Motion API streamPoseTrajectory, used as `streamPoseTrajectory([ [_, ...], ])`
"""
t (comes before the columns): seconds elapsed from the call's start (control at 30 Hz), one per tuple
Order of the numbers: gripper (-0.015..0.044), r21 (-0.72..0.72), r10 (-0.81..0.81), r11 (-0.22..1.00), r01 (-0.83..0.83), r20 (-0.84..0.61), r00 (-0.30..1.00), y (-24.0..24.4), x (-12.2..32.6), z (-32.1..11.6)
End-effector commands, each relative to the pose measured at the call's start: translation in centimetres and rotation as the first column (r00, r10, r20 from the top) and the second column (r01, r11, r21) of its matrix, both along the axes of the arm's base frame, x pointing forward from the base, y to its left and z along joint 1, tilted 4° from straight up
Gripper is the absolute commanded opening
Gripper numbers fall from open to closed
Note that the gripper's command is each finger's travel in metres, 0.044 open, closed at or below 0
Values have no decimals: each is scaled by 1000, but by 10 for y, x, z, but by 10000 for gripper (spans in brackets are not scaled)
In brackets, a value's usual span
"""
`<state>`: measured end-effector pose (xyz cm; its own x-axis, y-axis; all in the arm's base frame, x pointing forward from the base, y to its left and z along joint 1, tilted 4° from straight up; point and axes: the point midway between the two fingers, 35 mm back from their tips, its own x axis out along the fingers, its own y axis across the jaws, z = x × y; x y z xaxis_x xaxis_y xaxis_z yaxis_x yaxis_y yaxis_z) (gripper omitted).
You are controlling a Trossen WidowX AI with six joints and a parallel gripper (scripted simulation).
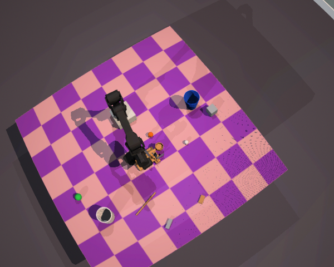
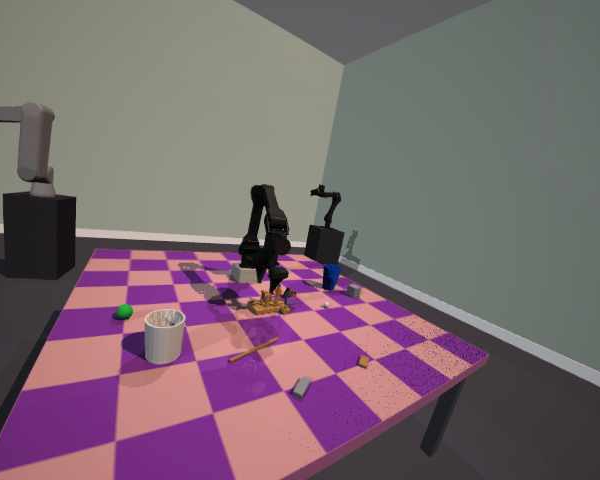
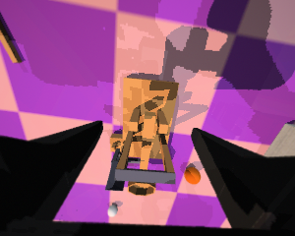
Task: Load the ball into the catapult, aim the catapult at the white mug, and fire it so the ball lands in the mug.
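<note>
The small wooden catapult (image 1: 153, 155) (image 2: 264, 308) (image 3: 136, 93) stands on the checkered table, with a grey crossbar and a round cup at one end. The cup looks empty. My gripper (image 2: 267, 285) (image 3: 147, 128) is open and empty above the catapult, its fingers on either side of it in the wrist view. An orange ball (image 1: 150, 134) (image 3: 192, 175) lies beside the catapult's cup end. A smaller white ball (image 1: 186, 142) (image 2: 326, 304) (image 3: 112, 210) lies farther out. The white mug (image 1: 113, 218) (image 2: 161, 342) stands upright, lower left of the catapult in the top view.
A green ball (image 1: 78, 196) (image 2: 124, 311) lies near the mug. A wooden stick (image 1: 145, 203) (image 2: 253, 349), a grey block (image 1: 168, 223) (image 2: 301, 387) and a tan block (image 1: 201, 199) lie apart. A blue cup (image 1: 191, 100) (image 2: 331, 276) stands beside a grey cube (image 1: 211, 109) (image 2: 353, 290).
</note>
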<state>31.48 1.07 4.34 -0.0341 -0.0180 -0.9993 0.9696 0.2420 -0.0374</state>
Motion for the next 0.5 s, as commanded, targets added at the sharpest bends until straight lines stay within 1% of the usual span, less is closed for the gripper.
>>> streamPoseTrajectory([
  [0.0, 440, 3, -5, 1000, 5, -9, 1000, 0, -2, -8],
  [0.47, 440, 3, -5, 1000, 5, -9, 1000, 0, -2, -31],
])
